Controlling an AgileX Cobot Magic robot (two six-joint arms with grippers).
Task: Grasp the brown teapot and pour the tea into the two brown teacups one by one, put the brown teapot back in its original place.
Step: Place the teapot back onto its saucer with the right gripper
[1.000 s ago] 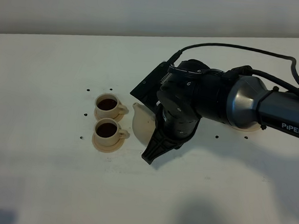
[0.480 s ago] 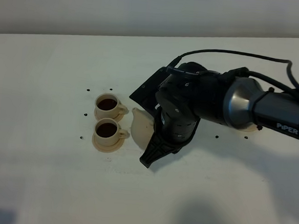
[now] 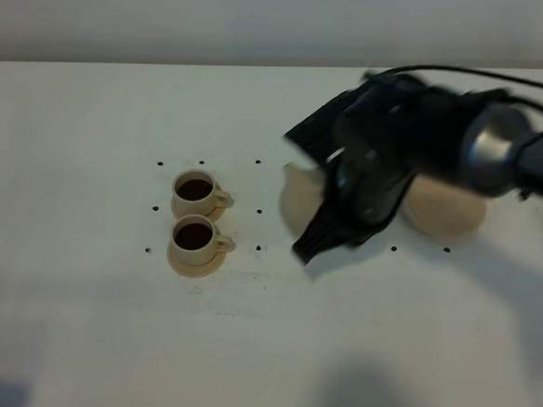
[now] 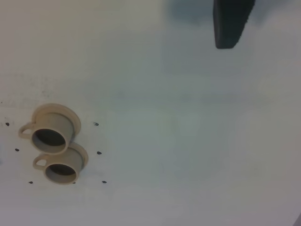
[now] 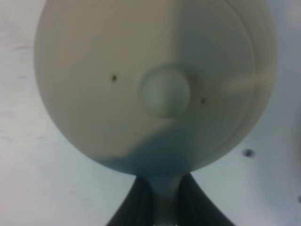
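The teapot [image 5: 155, 84] hangs in the right gripper [image 5: 162, 197], whose jaws are pinched tight on its handle. From the wrist view the lid and knob face the camera squarely, so the pot looks level, not tipped for pouring. In the high view it shows as a pale patch [image 3: 300, 198] under the arm, between the cups and the disc [image 3: 448, 208]. That placing suggests the pouring is done and the pot is bound for the disc, which lies bare just beyond the arm.

Count: 1 teapot, 2 cups, 2 saucers, 1 disc. The far cup [image 3: 196, 191] and near cup [image 3: 195, 237] both hold dark tea and sit side by side, almost touching.

The left gripper is out of frame; its camera looks down on the cups from well apart.
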